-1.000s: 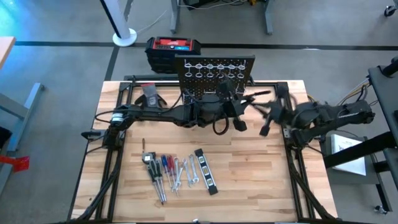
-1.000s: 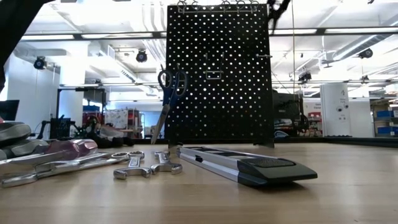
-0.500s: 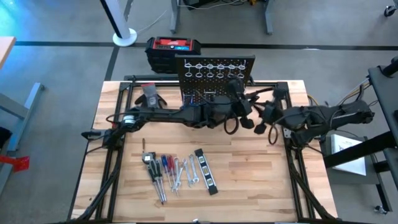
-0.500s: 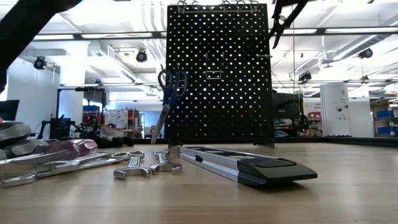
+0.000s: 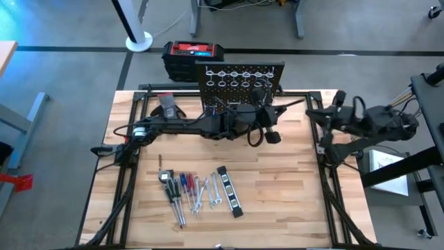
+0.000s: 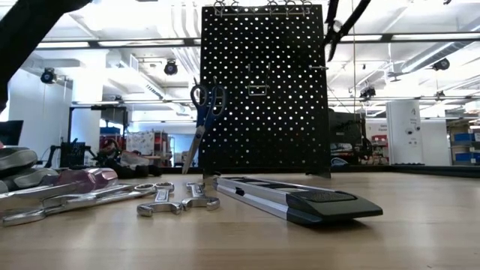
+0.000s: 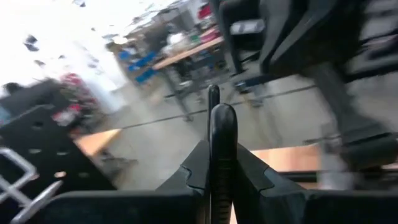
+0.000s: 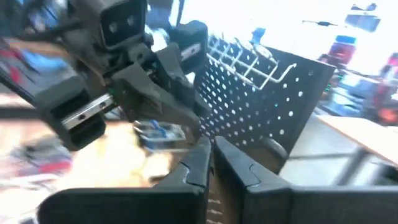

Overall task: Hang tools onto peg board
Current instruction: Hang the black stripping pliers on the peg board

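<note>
Left hand (image 5: 276, 105): reached across the counter (image 5: 291, 180) to the right end of the peg board (image 5: 239, 78), clenched on dark pliers (image 6: 335, 28); in its wrist view the fingers pinched a slim dark handle (image 7: 213, 118).
Right hand (image 5: 316, 117): hung over the counter's right edge, well apart from the board; its fingers were nearly closed with nothing between them in its wrist view.
Peg board: stood upright at the back of the counter, a row of silver ring hooks (image 5: 236, 73) along its top.
Scissors (image 6: 202, 112): blue-handled, hung on the board's left side in the low view.
Pliers: seen high at the board's upper right corner in the low view, just beside the edge.
Remaining tools: screwdrivers (image 5: 182, 186), wrenches (image 5: 206, 192) and a black level bar (image 5: 229, 191) lay in a row near the counter's front.
Behind the board: a red-topped black box (image 5: 193, 55) sat on the floor.
Work gloves (image 5: 166, 105): lay on the counter left of the board.
</note>
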